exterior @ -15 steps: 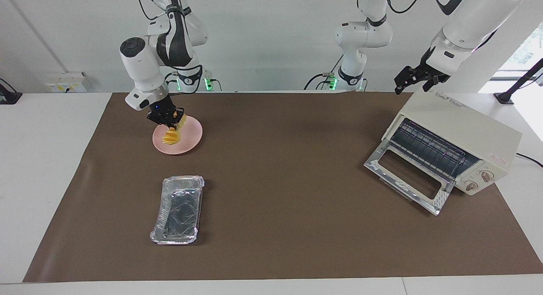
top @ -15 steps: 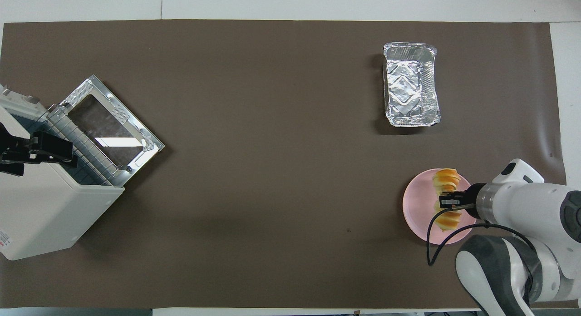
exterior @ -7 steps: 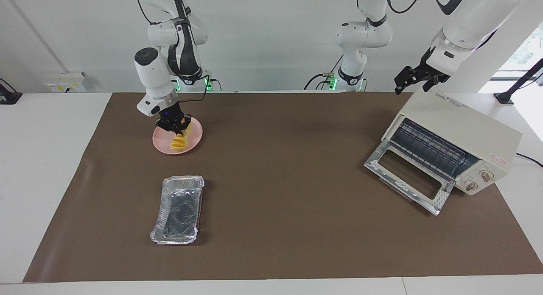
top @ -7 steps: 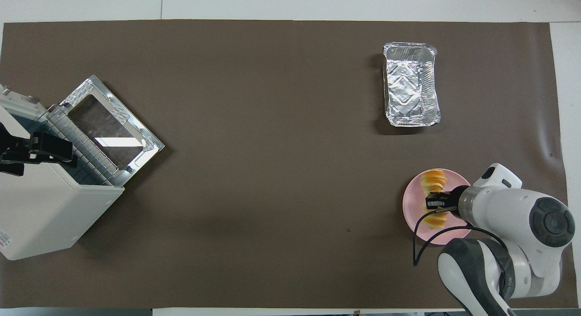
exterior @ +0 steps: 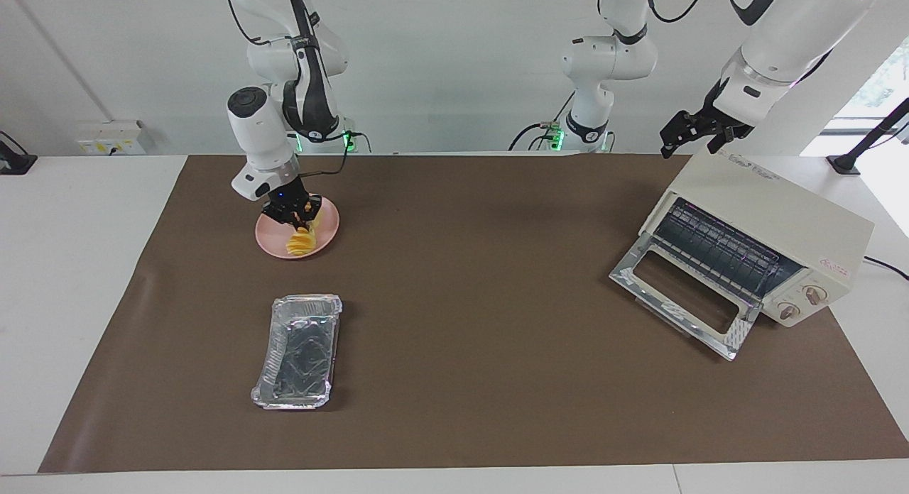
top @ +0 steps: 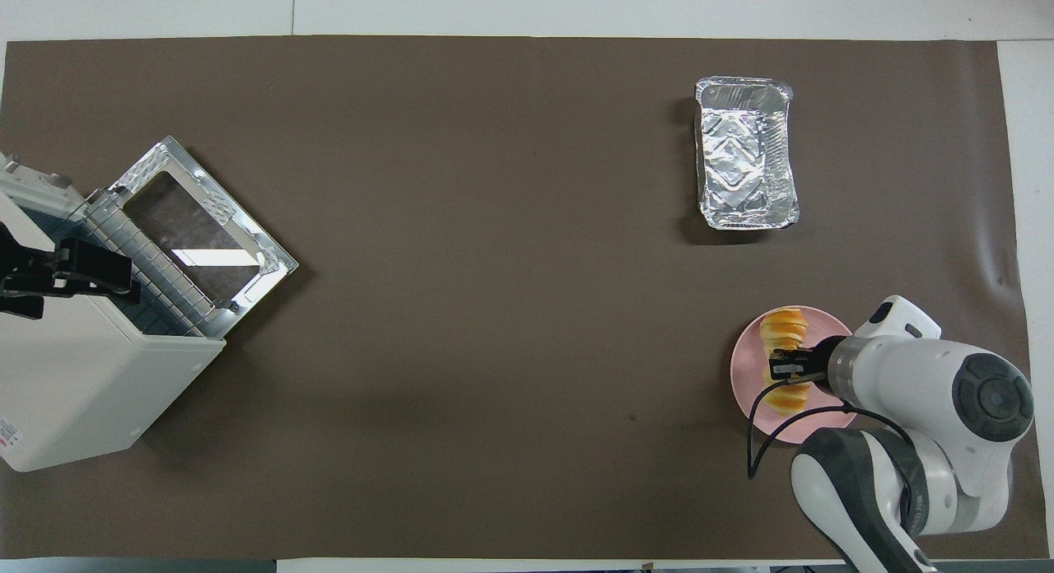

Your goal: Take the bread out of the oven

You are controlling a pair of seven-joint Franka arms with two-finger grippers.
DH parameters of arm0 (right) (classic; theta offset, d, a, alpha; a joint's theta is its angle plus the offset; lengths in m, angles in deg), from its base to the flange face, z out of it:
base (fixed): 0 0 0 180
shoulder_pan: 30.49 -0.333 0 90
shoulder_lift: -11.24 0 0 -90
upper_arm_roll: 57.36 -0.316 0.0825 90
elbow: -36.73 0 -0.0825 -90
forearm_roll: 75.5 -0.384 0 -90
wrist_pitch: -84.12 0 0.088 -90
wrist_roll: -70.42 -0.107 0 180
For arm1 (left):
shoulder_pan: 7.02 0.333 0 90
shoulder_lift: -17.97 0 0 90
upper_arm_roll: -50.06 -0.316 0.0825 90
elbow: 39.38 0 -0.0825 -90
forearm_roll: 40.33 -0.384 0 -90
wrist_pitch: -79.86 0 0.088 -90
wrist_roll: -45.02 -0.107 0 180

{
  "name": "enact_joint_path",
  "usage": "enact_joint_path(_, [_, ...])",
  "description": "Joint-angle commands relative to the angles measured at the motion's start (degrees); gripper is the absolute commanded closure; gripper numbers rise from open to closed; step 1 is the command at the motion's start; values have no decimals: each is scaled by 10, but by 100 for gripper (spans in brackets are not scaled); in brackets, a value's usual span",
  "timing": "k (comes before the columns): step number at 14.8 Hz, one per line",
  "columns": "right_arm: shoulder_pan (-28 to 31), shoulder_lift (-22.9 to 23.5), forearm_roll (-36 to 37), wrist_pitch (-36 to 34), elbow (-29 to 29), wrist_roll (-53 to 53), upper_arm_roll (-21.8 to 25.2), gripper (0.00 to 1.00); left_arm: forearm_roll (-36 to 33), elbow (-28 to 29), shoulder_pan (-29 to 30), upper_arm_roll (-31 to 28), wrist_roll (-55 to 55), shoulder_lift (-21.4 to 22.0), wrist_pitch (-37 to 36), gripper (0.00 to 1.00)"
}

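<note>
The bread [exterior: 302, 240], a small yellow-orange ridged loaf, lies on the round pink plate [exterior: 273, 246] at the right arm's end of the table. My right gripper [exterior: 292, 213] is down at the loaf's middle, and the loaf's two ends [top: 783, 329] stick out past my right gripper [top: 787, 365] over the plate [top: 744, 377]. The cream-white oven [exterior: 781, 204] stands at the left arm's end with its glass door [exterior: 680, 295] dropped open and a bare wire rack inside. My left gripper [exterior: 689, 150] hangs open over the oven's top [top: 82, 392] and waits.
A crinkled silver foil tray [exterior: 298, 352] lies farther from the robots than the plate, with nothing in it [top: 745, 153]. A brown mat covers the table. The open oven door [top: 206, 219] juts toward the mat's middle.
The right arm has come down a little, and the bread with it. The left arm has not moved.
</note>
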Motion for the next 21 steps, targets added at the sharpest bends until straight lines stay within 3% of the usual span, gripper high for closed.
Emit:
enact_joint_path(1, [6, 0, -8, -10, -7, 10, 0, 0, -8, 13, 4, 3, 0, 15, 5, 0])
enact_joint_path(5, [7, 1, -8, -69, -51, 8, 0, 0, -8, 13, 4, 3, 0, 15, 5, 0])
enact_joint_path(12, [25, 0, -6, -269, -224, 18, 2, 0, -8, 13, 4, 3, 0, 15, 5, 0])
enact_joint_path(16, [55, 3, -5, -337, -315, 64, 3, 0, -8, 13, 4, 3, 0, 15, 5, 0])
enact_joint_path(21, [71, 46, -3, -446, -432, 89, 4, 0, -8, 13, 4, 3, 0, 15, 5, 0])
